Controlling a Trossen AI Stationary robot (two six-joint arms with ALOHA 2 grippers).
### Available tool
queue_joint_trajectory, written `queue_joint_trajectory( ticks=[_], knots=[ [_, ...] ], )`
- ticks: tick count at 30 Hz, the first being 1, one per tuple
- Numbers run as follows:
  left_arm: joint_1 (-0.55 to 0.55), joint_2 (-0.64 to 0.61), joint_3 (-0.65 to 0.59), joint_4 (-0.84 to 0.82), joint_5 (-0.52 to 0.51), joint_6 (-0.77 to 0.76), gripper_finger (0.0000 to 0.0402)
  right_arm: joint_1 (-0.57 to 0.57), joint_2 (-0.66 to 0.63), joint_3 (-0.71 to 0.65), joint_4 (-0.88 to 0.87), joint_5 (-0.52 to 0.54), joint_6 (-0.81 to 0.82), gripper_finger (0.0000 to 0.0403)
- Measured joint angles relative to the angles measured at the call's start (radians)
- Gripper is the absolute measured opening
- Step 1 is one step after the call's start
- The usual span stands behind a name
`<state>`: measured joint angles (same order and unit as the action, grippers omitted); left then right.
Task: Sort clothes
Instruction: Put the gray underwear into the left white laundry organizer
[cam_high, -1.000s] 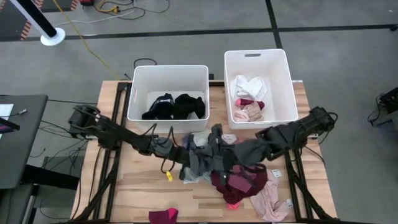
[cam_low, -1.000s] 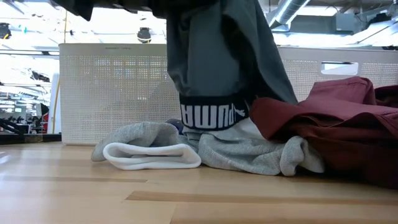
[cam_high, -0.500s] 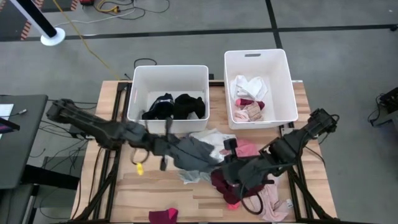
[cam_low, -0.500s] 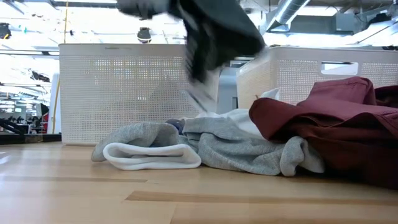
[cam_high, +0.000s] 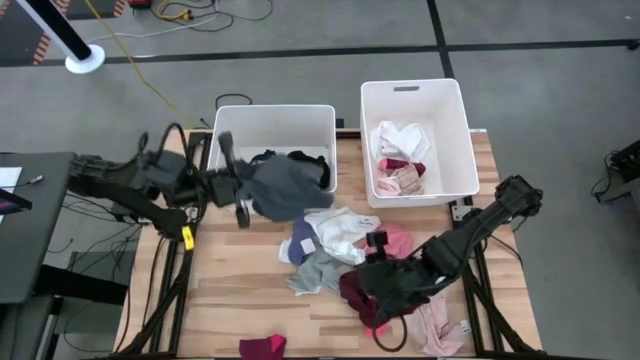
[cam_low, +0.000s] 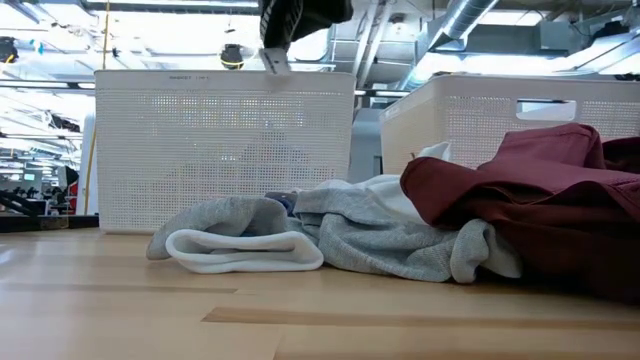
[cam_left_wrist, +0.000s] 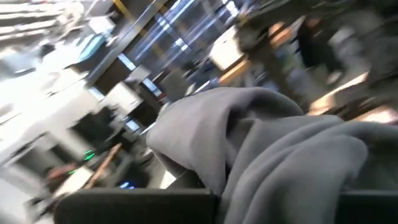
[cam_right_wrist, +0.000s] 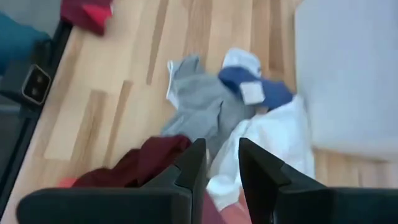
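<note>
The clothes (cam_high: 340, 250) lay mostly in a loose heap on the bench (cam_high: 240, 300), in front of 2 white bins. One dark grey garment (cam_high: 278, 188) hung from the left pincer (cam_high: 240, 190), which was clamped shut on it and raised over the front edge of the left bin (cam_high: 272, 118); in the left wrist view the grey cloth (cam_left_wrist: 261, 149) filled the lower middle and right of the frame. In the low view its dark lower end (cam_low: 300, 18) dangled above that bin's perforated wall (cam_low: 225, 150). Black garments (cam_high: 300, 162) lay inside the left bin, partly hidden by the hanging piece. The right bin (cam_high: 415, 95) held white clothes (cam_high: 400, 138), a maroon scrap and a pink piece (cam_high: 398, 180).

In the heap, a white garment (cam_high: 335, 228) touched a blue one (cam_high: 303, 238) and a light grey one (cam_high: 318, 272); a pink item (cam_high: 398, 240) lay beside them, and a maroon garment (cam_high: 362, 295) sat under the right arm. A pale pink piece (cam_high: 432, 325) lay near the bench's front right corner, and 1 small maroon piece (cam_high: 262, 346) sat apart at the front edge.

The right pincer (cam_high: 372, 272) hovered low over the heap, its fingers (cam_right_wrist: 193, 165) standing slightly apart and holding nothing, pointed at the grey and white cloth.
</note>
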<state>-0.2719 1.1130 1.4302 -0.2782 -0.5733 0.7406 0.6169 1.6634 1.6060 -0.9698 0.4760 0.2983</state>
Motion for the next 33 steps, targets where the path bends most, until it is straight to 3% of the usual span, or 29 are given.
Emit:
queue_joint_trajectory(
  ticks=[5,15,21,24,33],
  knots=[
    [0.103,-0.002,0.067,-0.108,-0.086,0.044,0.0001,0.02,0.0,-0.089,0.041,-0.003,0.064,0.0109],
    [0.436,0.0,0.091,-0.443,-0.077,-0.062,0.0,0.073,0.0,-0.217,0.184,-0.003,0.147,0.0109],
    [0.63,0.001,0.038,-0.553,0.067,-0.141,0.0,0.099,0.0,-0.265,0.272,-0.003,0.15,0.0109],
    [0.712,-0.001,-0.01,-0.552,0.163,-0.163,0.0,0.104,0.0,-0.279,0.309,-0.001,0.15,0.0109],
    [0.889,0.022,-0.215,-0.521,0.323,-0.163,0.0,0.117,0.0,-0.32,0.401,0.0,0.157,0.0109]
  ],
)
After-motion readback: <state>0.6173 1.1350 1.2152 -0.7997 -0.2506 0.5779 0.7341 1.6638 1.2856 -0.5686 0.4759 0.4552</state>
